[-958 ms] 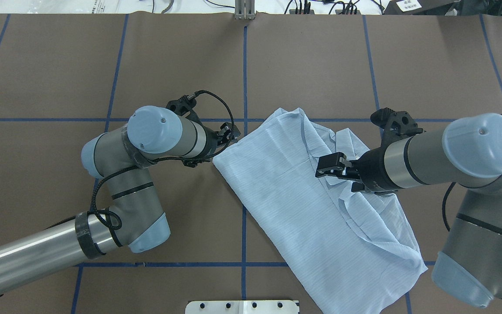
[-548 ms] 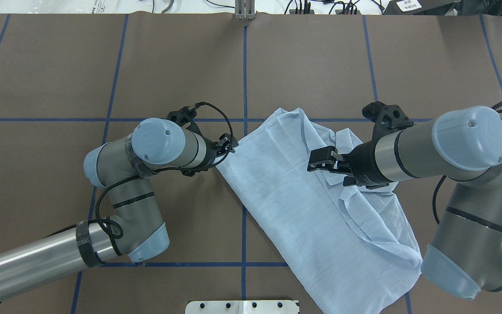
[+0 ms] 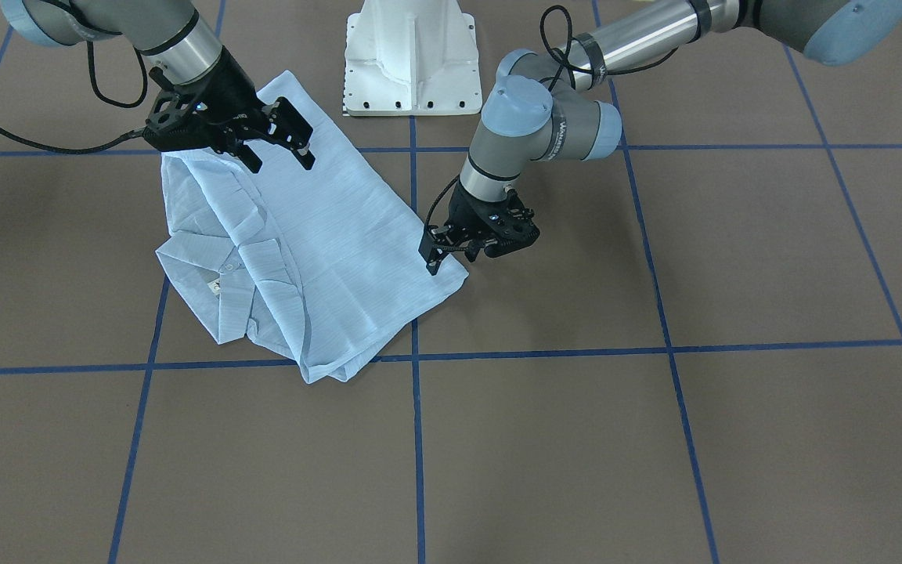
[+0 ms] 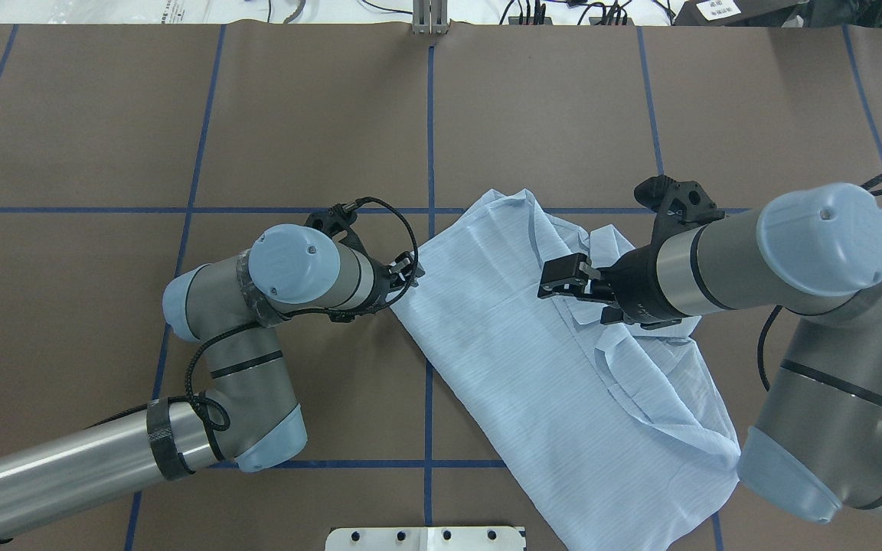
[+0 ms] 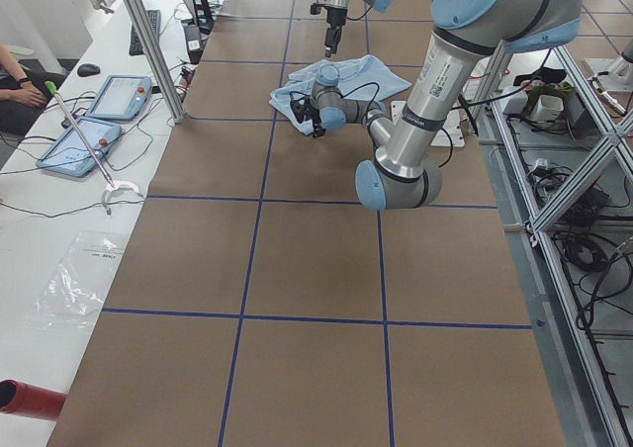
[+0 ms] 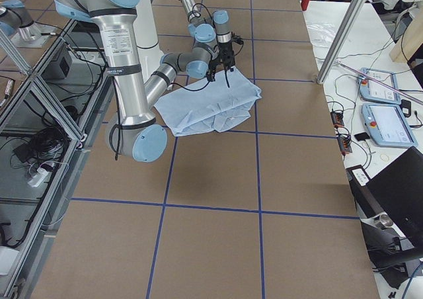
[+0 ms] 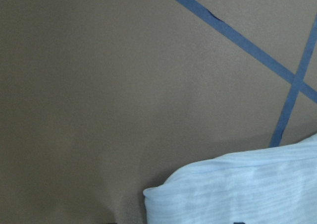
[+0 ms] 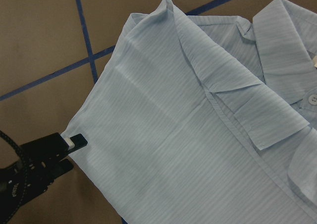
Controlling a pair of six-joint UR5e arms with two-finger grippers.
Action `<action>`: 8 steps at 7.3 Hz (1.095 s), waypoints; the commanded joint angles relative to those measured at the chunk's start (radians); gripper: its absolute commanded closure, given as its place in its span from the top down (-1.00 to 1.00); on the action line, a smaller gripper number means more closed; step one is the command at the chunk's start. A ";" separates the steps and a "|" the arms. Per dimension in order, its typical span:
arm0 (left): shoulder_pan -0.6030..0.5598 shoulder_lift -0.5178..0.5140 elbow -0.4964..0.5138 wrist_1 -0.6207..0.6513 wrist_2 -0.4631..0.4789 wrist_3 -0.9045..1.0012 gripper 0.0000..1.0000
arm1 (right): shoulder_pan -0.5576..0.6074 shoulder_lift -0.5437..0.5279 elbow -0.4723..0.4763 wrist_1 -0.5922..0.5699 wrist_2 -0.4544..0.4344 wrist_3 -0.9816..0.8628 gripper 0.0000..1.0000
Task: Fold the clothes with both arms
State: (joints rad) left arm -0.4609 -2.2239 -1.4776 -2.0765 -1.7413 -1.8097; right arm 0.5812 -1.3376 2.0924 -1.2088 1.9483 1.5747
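The pale blue striped shirt [image 4: 502, 337] lies partly folded on the brown table, its collar toward the right arm [image 3: 220, 282]. My left gripper [image 4: 409, 272] is at the shirt's left edge and is closing but still mostly open. Its white pad touches the edge in the right wrist view [image 8: 75, 141]. The left wrist view shows only the shirt's corner [image 7: 237, 189], no fingers. My right gripper [image 4: 573, 292] is open and empty. It hovers above the shirt's middle near the collar [image 3: 279, 157]. The collar and one button [image 8: 312, 99] show in the right wrist view.
The white pedestal base [image 3: 412, 70] stands at the table's near edge, by the shirt's lower end [image 4: 426, 538]. Blue tape lines [image 4: 429, 115] cross the brown table. A side bench with tablets [image 5: 99, 111] runs along the far edge.
My left gripper has moved down to the shirt's left edge. My right gripper has shifted a little left and away over the shirt.
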 commanded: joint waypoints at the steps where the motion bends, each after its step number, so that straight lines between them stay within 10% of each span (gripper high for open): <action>1: 0.001 -0.010 -0.003 0.001 -0.003 0.001 -0.80 | 0.000 0.000 0.000 0.000 0.001 -0.001 1.00; 6: -0.154 -0.020 0.034 -0.010 -0.007 0.100 -1.00 | 0.011 0.000 0.000 0.000 0.003 -0.002 1.00; 8: -0.253 -0.170 0.362 -0.153 0.005 0.180 -1.00 | 0.008 0.000 -0.012 0.002 -0.006 -0.004 1.00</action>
State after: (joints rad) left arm -0.6518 -2.3013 -1.3174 -2.1313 -1.7449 -1.6794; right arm 0.5905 -1.3376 2.0882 -1.2077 1.9474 1.5720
